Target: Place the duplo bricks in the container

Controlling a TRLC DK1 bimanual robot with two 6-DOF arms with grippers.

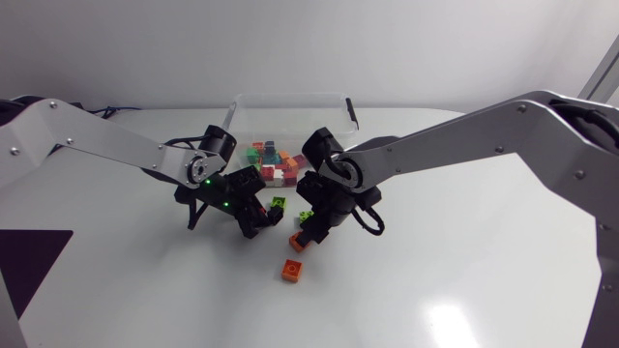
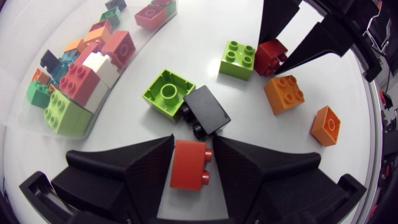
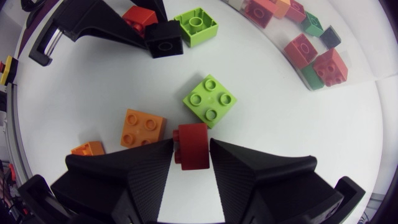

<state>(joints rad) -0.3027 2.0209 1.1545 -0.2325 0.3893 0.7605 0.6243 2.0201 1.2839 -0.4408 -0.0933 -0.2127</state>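
Left gripper (image 2: 191, 148) is clamped on a red brick (image 2: 189, 168), with a black brick (image 2: 207, 110) and an upturned green brick (image 2: 166, 93) just ahead. Right gripper (image 3: 191, 150) is clamped on a dark red brick (image 3: 191, 143), beside a studs-up green brick (image 3: 209, 100) and an orange brick (image 3: 142, 128). In the head view both sit mid-frame, below the container (image 1: 290, 96) at upper centre, which holds many bricks

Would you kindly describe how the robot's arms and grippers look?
The left arm and right arm have silver-grey links and black joints; green lights glow near the left wrist, a black cable loops at the right. The left gripper and right gripper are matte black with two broad wedge-shaped fingers each.
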